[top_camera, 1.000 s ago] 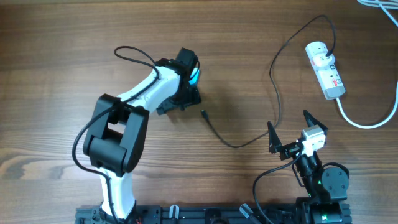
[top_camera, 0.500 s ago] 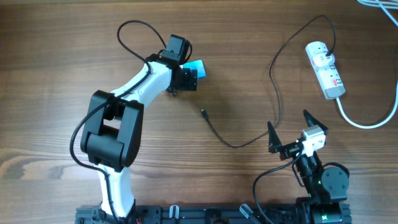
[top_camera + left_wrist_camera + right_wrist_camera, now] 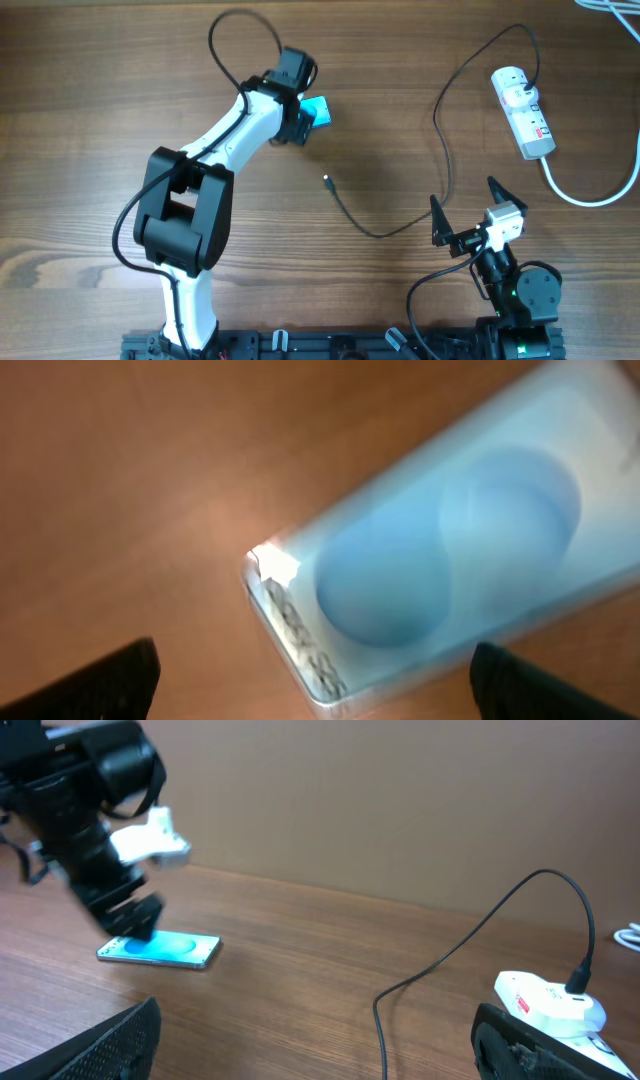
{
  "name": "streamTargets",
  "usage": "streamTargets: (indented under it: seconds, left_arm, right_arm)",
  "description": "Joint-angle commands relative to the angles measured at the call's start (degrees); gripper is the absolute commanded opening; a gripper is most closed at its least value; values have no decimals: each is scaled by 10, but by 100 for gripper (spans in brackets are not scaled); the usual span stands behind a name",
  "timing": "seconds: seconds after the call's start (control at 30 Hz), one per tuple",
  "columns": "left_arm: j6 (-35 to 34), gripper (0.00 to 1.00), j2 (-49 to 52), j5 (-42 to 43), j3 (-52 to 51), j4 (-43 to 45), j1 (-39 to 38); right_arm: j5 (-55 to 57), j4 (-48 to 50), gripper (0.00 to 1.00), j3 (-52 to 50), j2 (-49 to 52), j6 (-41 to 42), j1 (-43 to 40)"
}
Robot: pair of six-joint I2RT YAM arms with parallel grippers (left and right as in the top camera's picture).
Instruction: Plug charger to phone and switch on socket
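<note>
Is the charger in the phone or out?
Out: the charger tip lies on the table, apart from the phone.

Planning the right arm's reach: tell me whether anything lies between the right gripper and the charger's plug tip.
Nothing visible does. Between the open right gripper and the plug tip lies only bare table and the charger's own cable.

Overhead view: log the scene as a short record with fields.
phone: flat on table, screen up, nothing plugged in
charger: plug tip loose on table, apart from phone; other end at socket
socket: far right; switch position unreadable
left fingers: open, over phone
right fingers: open, empty
</note>
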Motion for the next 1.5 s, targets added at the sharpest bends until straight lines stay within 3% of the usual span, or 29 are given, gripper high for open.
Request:
streamTargets:
  seconds: [0.0,0.2,0.43,0.97,1.1,1.3,1.4,1.47]
  left_arm:
    - [127,100,6,78,14,75,9]
    - [186,100,26,276,14,94,54]
    - [200,100,31,388,13,94,98]
    - [200,100,70,407,9,48,96]
    - [200,100,70,407,9,-23,85]
    - [95,100,70,407,9,-147,64]
    - [64,100,70,396,9,-162,53]
    - [16,100,70,340,14,-150,44]
  right_arm:
    - [-7,2,100,-1,0,8,-1]
    - [-7,2,100,-1,0,8,-1]
    - [-7,2,100,-1,0,8,-1]
    - [-7,2,100,-1,0,8,-1]
    - [-7,2,100,-1,0,8,-1]
    - [-7,2,100,-1,0,8,-1]
    - [-7,2,100,-1,0,8,-1]
    - [-7,2,100,-1,0,8,-1]
